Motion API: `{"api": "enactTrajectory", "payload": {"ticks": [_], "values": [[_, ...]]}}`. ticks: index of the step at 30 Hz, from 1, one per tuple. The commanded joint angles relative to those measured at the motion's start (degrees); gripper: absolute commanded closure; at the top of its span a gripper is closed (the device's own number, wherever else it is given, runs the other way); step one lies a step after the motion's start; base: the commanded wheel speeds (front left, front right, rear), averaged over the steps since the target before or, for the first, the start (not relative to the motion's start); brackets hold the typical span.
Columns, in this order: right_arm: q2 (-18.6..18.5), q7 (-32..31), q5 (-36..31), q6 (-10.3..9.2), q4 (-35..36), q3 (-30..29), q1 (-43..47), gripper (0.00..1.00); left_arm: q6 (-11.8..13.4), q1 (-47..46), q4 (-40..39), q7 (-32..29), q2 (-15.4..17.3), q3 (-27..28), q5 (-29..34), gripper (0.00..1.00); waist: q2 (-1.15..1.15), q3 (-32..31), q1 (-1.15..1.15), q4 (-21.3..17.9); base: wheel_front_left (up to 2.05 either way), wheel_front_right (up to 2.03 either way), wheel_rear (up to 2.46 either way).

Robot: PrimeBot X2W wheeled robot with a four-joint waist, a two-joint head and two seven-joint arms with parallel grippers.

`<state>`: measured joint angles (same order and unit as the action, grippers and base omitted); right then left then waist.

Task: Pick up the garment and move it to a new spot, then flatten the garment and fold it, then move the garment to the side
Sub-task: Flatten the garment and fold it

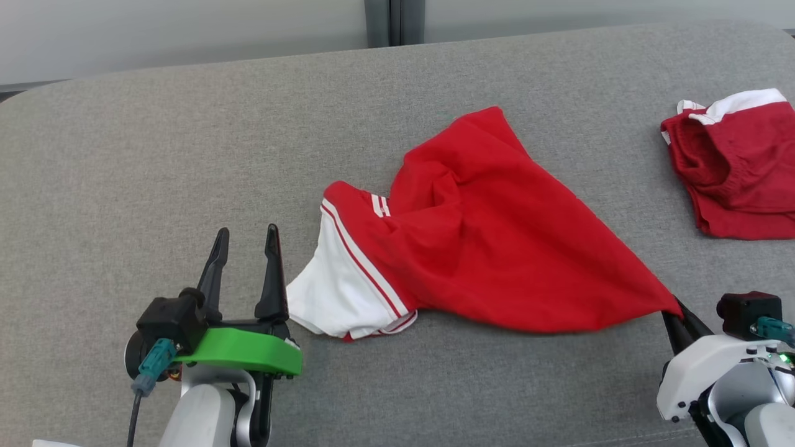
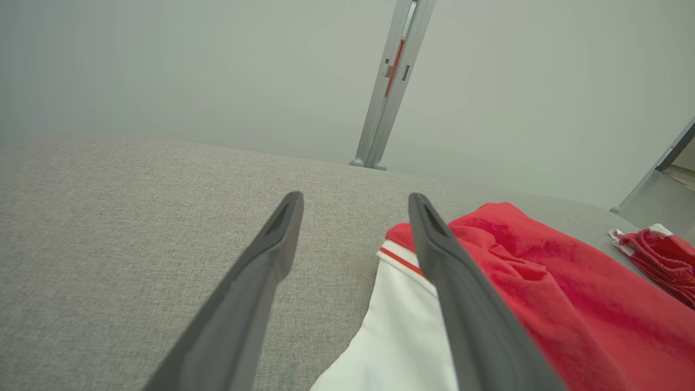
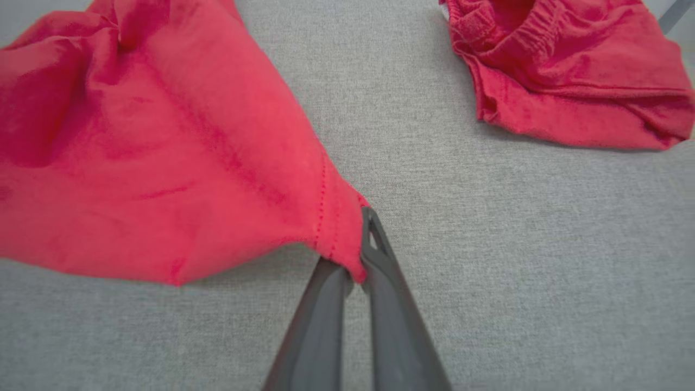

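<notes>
The red garment (image 1: 490,248) with a white sleeve lies crumpled at the centre of the grey fabric surface (image 1: 186,155). The right end effector (image 1: 677,313) is clamped on the garment's near hem corner. The left end effector (image 1: 247,239) has its fingers apart, just beside the white sleeve. A second red garment (image 1: 739,167) lies well apart, at far right.

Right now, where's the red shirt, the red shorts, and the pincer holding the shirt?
red shirt (image 1: 497,248), head view, middle of its red body.
red shorts (image 1: 745,180), head view, red cloth below the waistband.
right pincer (image 1: 680,320), head view, between fingertips shut on the shirt's corner.
</notes>
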<state>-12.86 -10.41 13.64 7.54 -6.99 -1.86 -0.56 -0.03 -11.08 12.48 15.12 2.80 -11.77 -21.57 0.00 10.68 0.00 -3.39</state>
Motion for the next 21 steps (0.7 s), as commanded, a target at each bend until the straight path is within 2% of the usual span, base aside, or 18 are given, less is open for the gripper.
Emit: {"api": "enactTrajectory", "payload": {"ticks": [1, 4, 9, 13, 17, 21], "values": [[0.8, -0.5, -0.4, -0.11, 0.6, -0.7, 1.1, 0.00, -0.1, 0.5, 0.1, 0.0, 0.2, 0.0, -0.3, 0.00, 0.00, -0.2, 0.00, 0.1, 0.00, 0.00, 0.00], [1.6, -1.3, 0.8, -0.11, 2.2, -3.2, 2.0, 0.00, -0.1, 1.1, 0.4, 0.0, 0.2, 0.0, -0.3, 0.00, 0.00, -0.8, 0.00, 0.3, 0.00, 0.00, 0.00], [0.2, -3.1, 1.8, -0.10, 8.1, -6.9, 2.5, 0.00, -0.2, 1.9, 0.5, 0.0, 0.2, 0.0, -0.2, 0.00, 0.00, -2.2, 0.00, 0.7, 0.00, 0.00, 0.00], [-1.3, -5.1, 1.7, -0.09, 10.7, -5.9, -0.1, 0.00, -0.3, 2.3, 0.5, 0.0, 0.2, -0.4, -0.3, 0.00, 0.00, -2.5, 0.00, 1.4, 0.00, 0.00, 0.00], [-3.4, -7.7, 3.4, -0.09, 6.0, -0.3, -5.3, 0.00, -0.1, 1.5, 0.0, 0.0, 0.2, -0.8, -0.5, 0.00, 0.00, -1.7, 0.00, 2.6, 0.00, 0.00, 0.00], [-5.8, -7.7, 4.3, -0.08, -3.5, 6.3, -12.4, 0.00, -0.2, 0.4, 0.1, 0.0, 0.2, -1.6, -0.3, 0.00, 0.00, -0.4, 0.00, 4.6, 0.00, 0.00, 0.00]]}}
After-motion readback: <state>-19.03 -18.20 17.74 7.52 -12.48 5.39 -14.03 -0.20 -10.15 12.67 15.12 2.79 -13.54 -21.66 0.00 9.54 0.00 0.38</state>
